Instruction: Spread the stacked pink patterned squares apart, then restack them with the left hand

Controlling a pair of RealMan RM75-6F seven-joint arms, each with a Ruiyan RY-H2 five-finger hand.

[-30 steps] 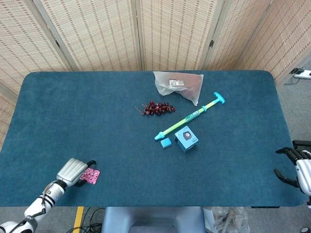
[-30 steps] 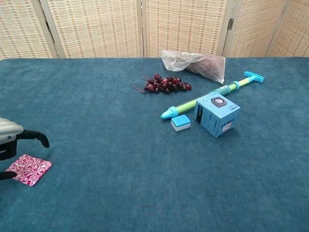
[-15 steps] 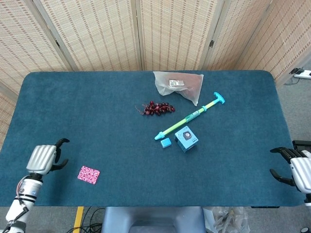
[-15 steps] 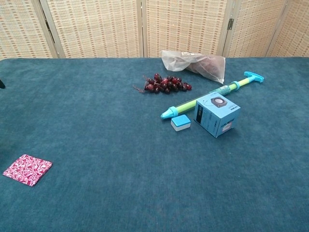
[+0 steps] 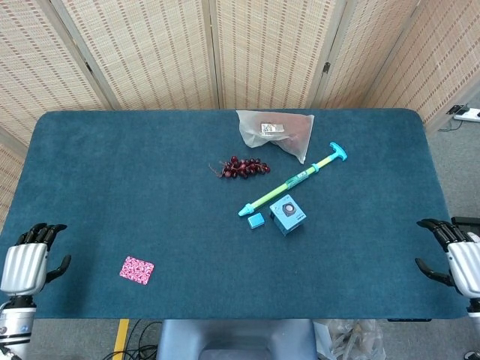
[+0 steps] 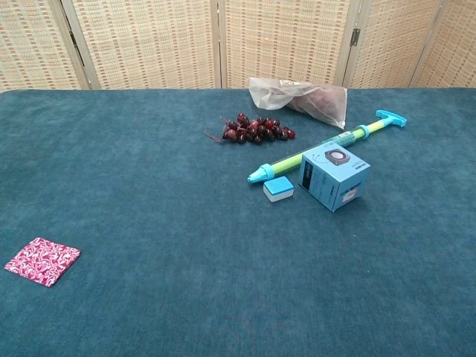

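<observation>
The pink patterned squares [image 5: 136, 270] lie flat (one tidy stack, white swirls on magenta) near the table's front-left edge; left hand [image 5: 26, 259] and right hand [image 5: 456, 253] hold nothing, fingers apart.

Your pink patterned squares [image 6: 42, 261] lie flat, near-left on table [image 6: 149, 297]. Grapes [image 6: 255, 128], blue box [image 6: 334, 176], pump [image 6: 327, 146] sit near the middle.

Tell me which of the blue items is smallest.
The small blue block, lying flat between the tip of the blue-and-green pump and the blue box. The box is taller and cube-shaped; the pump is long and thin.
</observation>
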